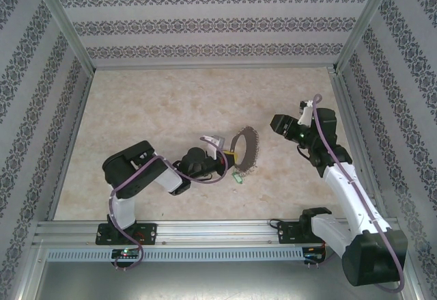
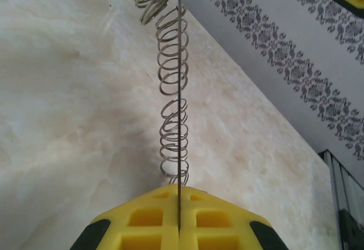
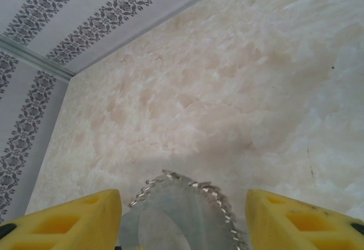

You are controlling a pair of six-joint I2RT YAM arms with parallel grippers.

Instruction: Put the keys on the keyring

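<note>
Left fingers [image 2: 170, 227]: clamped on the keyring [image 2: 173, 90], which stands upright. I am moving it.
Right fingers [image 3: 68, 221]: apart, empty.
Next: I reach low for the green key [image 1: 237, 176] on the worktop [image 1: 157, 108], pinching its head.

Marbled table [image 1: 150, 108] — green key [image 1: 237, 177] on it

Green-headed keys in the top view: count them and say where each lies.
1. The key lies on the table, just on the near side of the keyring, which the left gripper holds. More could be hidden behind the keyring.
</note>
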